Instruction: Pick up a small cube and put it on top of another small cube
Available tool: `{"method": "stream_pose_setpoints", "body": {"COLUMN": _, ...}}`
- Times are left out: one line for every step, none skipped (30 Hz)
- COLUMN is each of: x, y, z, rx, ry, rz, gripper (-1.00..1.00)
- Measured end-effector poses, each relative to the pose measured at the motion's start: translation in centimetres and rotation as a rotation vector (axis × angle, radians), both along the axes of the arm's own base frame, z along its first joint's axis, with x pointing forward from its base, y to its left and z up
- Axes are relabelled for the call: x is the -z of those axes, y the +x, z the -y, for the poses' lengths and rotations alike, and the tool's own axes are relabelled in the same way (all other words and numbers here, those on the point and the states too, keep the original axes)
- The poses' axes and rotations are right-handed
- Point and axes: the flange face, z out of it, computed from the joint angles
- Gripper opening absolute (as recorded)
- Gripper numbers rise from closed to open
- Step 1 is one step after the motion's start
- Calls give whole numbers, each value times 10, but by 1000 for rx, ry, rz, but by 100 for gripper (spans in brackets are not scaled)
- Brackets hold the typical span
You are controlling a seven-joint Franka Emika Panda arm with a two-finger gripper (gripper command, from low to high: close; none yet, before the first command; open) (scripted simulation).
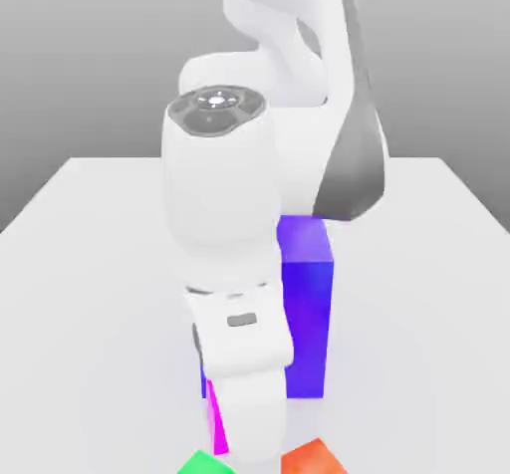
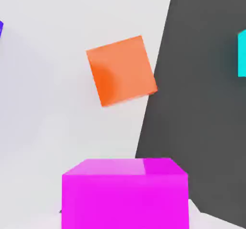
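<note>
Magenta-pink small cube [image 2: 125,192] is held in the gripper above the white table [image 1: 90,263], directly beneath the arm's wrist [image 1: 244,362] and just in front of the big blue-purple block [image 1: 309,303]. An orange cube [image 2: 121,70] sits nearby, apart from it; a green cube [image 1: 204,462] lies alongside.

Below my hand: white surface [image 1: 90,263], matte, evenly lit. Dark grey floor [image 2: 206,141] past its edge. Plain grey backdrop [image 1: 100,54] beyond.
</note>
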Motion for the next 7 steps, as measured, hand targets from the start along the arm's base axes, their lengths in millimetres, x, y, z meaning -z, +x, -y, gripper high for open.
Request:
{"method": "stream_pose_setpoints", "body": {"x": 11, "y": 0, "z": 3, "rx": 4, "ry": -4, "rz": -1, "gripper": -100}}
{"method": "stream_pose_setpoints", "body": {"x": 24, "y": 0, "z": 4, "rx": 7, "ry": -7, "rz": -1, "gripper": -100}}
{"method": "stream_pose_setpoints", "body": {"x": 38, "y": -1, "z": 4, "rx": 8, "ry": -8, "rz": -2, "gripper": -100}}
{"method": "stream_pose_setpoints", "body": {"x": 54, "y": -1, "z": 5, "rx": 9, "ry": -8, "rz": -2, "gripper": -100}}
{"method": "stream_pose_setpoints", "body": {"x": 63, "y": -2, "z": 5, "rx": 10, "ry": -8, "rz": -3, "gripper": 100}}
{"method": "stream_pose_setpoints", "body": {"x": 63, "y": -2, "z": 5, "rx": 10, "ry": -8, "rz": -3, "gripper": 100}}
{"method": "stream_pose_setpoints", "body": {"x": 63, "y": -2, "z": 5, "rx": 10, "ry": -8, "rz": -3, "gripper": 100}}
